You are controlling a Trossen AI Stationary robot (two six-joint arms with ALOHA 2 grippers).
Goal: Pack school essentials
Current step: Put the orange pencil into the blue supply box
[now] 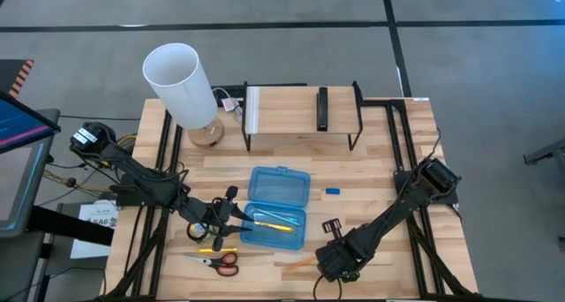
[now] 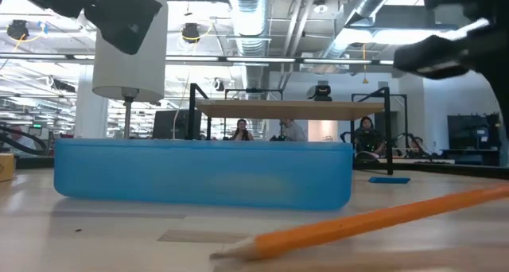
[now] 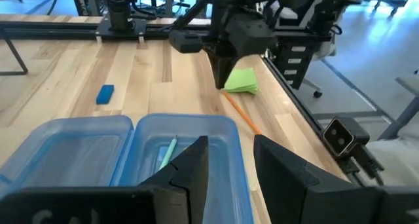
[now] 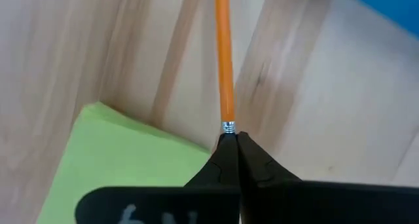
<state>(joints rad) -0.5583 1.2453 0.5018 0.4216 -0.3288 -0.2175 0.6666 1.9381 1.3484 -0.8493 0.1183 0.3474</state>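
Note:
The translucent blue case (image 1: 278, 205) lies open with a thin yellow-green pencil (image 3: 169, 150) inside. My left gripper (image 3: 229, 165) hovers open over the case's left edge (image 1: 234, 215). Near it on the table lie red-handled scissors (image 1: 218, 260), a yellow pencil (image 1: 217, 249) and a yellowish box (image 1: 199, 232). The blue eraser (image 1: 332, 192) lies right of the case. My right gripper (image 4: 229, 145) is at the near edge (image 1: 340, 258), shut on the orange pencil (image 4: 224, 54), beside the lime-green sticky-note pad (image 4: 124, 165). My right gripper pinches the orange pencil by its rear end, right at the metal ferrule (image 4: 228, 127), between its two shut fingertips. The fingers come from above, pointing down (image 3: 222, 67), in line with the pencil. The pencil's sharpened tip (image 2: 219, 254) rests on the table.
A tall white lamp (image 1: 184, 86) stands at the far left. A black-framed wooden shelf (image 1: 300, 112) stands at the far edge. Black rails run along both table sides. Bare wood lies between case and shelf. People sit in the room beyond the table (image 2: 242, 130).

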